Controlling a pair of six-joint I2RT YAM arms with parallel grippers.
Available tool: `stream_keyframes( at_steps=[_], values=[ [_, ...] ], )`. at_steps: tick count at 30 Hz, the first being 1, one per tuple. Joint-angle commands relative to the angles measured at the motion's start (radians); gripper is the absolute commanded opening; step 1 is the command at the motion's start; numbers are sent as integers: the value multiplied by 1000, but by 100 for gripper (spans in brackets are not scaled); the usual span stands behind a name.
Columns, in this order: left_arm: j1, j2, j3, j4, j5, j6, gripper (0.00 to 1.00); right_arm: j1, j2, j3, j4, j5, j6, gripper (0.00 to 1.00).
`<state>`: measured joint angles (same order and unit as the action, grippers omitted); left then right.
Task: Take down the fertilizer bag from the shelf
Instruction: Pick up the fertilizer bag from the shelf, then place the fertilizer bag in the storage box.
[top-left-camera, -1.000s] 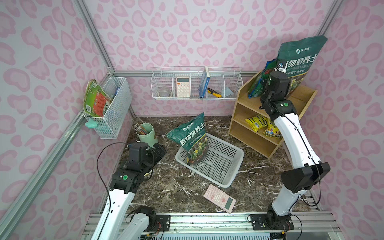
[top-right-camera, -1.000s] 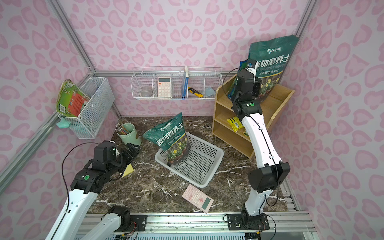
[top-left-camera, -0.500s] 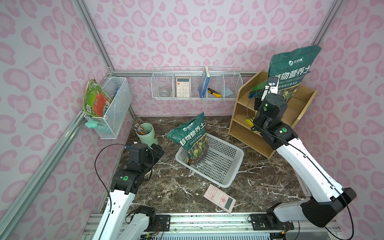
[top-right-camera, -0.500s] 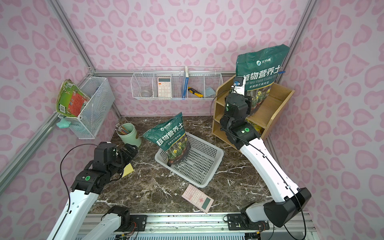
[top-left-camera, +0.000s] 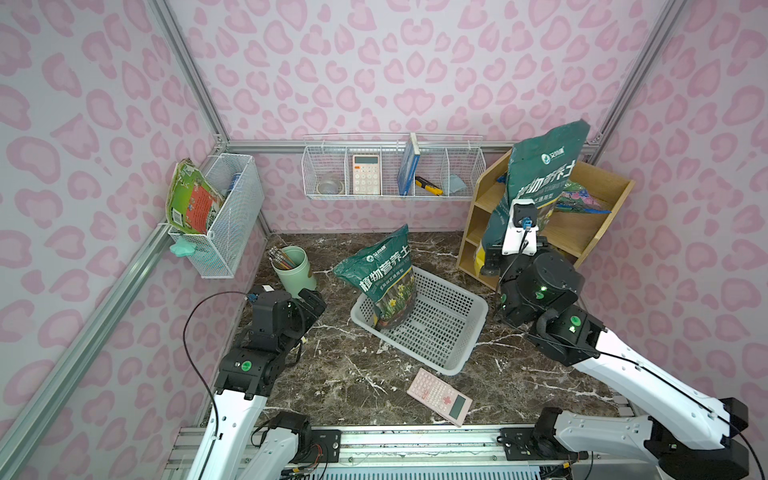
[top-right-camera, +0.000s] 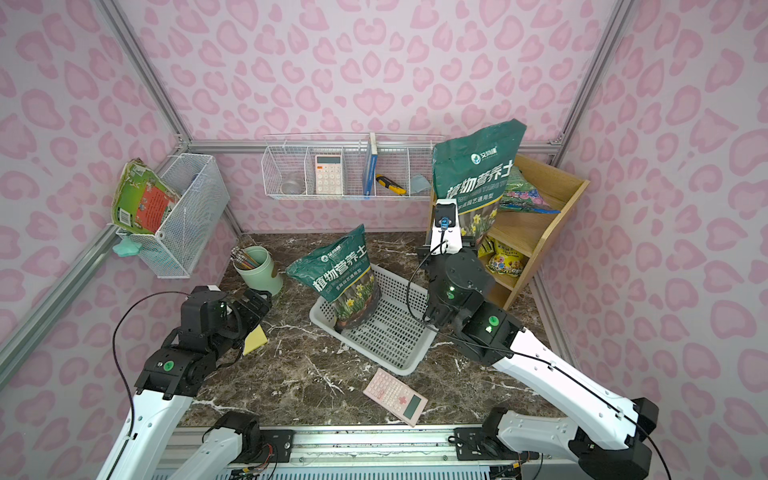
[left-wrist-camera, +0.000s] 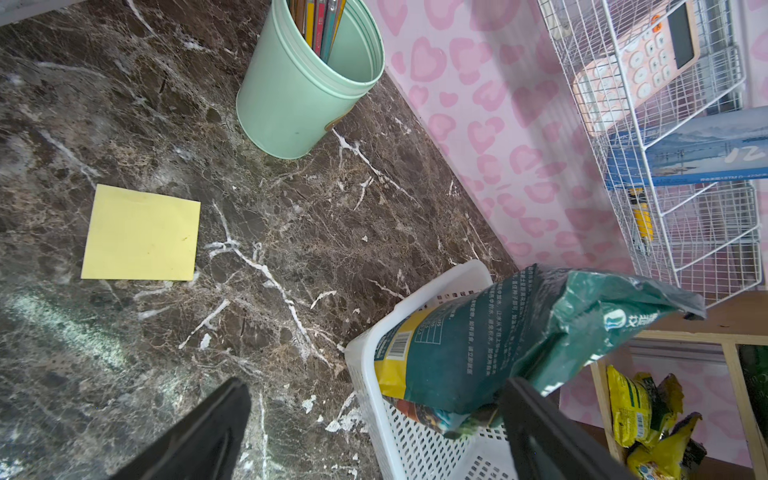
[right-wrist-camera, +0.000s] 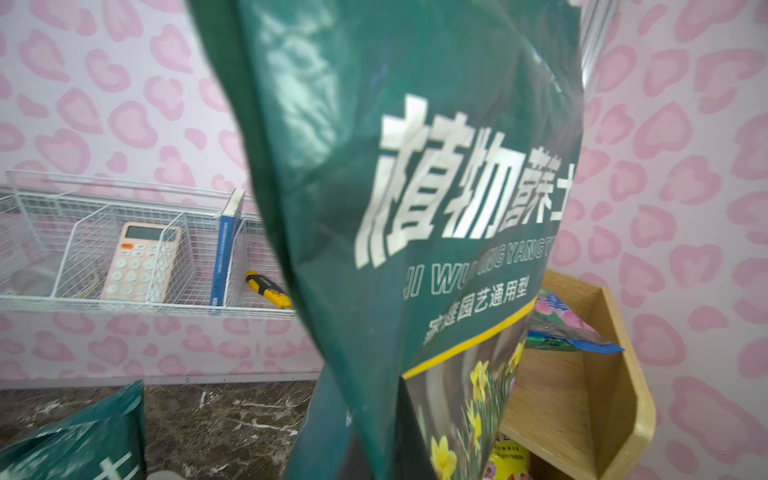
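A dark green fertilizer bag (top-left-camera: 540, 174) (top-right-camera: 473, 166) with white lettering stands upright in the air in front of the light wood stepped shelf (top-left-camera: 598, 224) (top-right-camera: 552, 224). My right gripper (top-left-camera: 494, 253) (top-right-camera: 451, 232) is shut on the bag's lower end. In the right wrist view the bag (right-wrist-camera: 415, 187) fills the middle and hides the fingers, with the shelf (right-wrist-camera: 582, 395) behind it. My left gripper (top-left-camera: 311, 303) (top-right-camera: 257, 301) (left-wrist-camera: 376, 386) hangs open and empty over the marble, near the mint cup.
A second green bag (top-left-camera: 386, 274) (left-wrist-camera: 498, 345) leans in the white basket (top-left-camera: 449, 332) (left-wrist-camera: 365, 374) at mid-table. A mint pencil cup (top-left-camera: 293, 270), yellow sticky note (left-wrist-camera: 141, 232) and pink calculator (top-left-camera: 440, 397) lie around it. Wire baskets (top-left-camera: 392, 170) hang on the walls. Snack packets (top-right-camera: 503, 259) sit low on the shelf.
The right arm has drawn back from the shelf's top, carrying the bag leftward and toward the front. The left arm has barely moved.
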<state>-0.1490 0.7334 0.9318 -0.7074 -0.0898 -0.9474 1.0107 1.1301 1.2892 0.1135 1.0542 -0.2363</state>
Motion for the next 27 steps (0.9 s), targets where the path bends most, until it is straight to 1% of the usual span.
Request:
stream_keyframes(
  at_steps=[1,3,9,12,15,21,27],
  values=[
    [0,-4,-9,6,-24,-5,99,25,-6,-39,146,-109,50,0],
    [1,-4,-18,19,-20,1,99,25,-4,-72,135,-151,108,0],
    [2,19,-10,16,10,-8,99,27,51,-147,162,-203,163,0],
    [2,24,-5,8,8,-12,99,28,80,-193,199,-199,178,0],
    [2,23,-4,8,13,-13,99,27,108,-198,201,-172,179,0],
    [1,14,-11,12,4,-11,99,29,111,-262,218,-204,246,0],
    [2,9,-16,9,-24,-12,99,34,193,-326,271,-185,269,0]
  ],
)
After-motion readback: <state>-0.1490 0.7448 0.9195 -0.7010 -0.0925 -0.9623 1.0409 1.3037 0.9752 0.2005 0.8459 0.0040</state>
